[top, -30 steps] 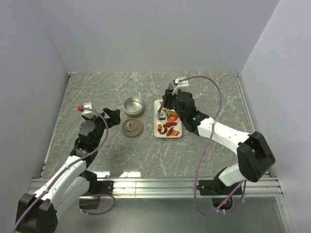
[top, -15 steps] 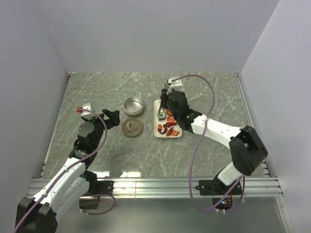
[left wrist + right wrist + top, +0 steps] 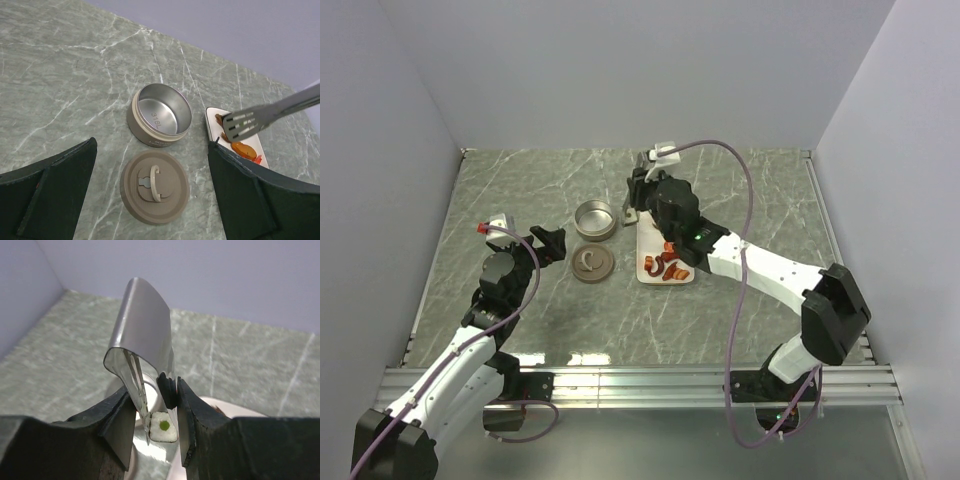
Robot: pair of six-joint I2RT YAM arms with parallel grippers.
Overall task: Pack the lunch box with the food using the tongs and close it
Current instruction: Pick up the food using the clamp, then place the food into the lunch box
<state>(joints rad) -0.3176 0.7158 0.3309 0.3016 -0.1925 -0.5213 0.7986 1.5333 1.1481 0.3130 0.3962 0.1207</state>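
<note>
The round tin lunch box (image 3: 594, 219) stands open, its silvery inside (image 3: 161, 115) bare. Its brown lid (image 3: 592, 263) lies flat in front of it, handle up (image 3: 155, 185). My right gripper (image 3: 640, 196) is shut on the tongs (image 3: 145, 340), between the white plate (image 3: 650, 222) and the tin. The tong tips pinch a white cube of food with a green centre (image 3: 164, 426). From the left wrist view the tongs (image 3: 250, 122) hang over the plate's left end. Red and orange food (image 3: 665, 264) lies on the plate. My left gripper (image 3: 552, 243) is open to the left of the lid (image 3: 155, 200), touching nothing.
Grey walls enclose the marbled table on three sides. The white plate (image 3: 214, 122) sits just right of the tin and lid. A purple cable (image 3: 745, 260) loops over my right arm. A metal rail (image 3: 640, 378) runs along the near edge.
My right gripper has squeezed tighter on the tongs and swung left from over the plate toward the tin, carrying the cube. The left arm has stayed still.
</note>
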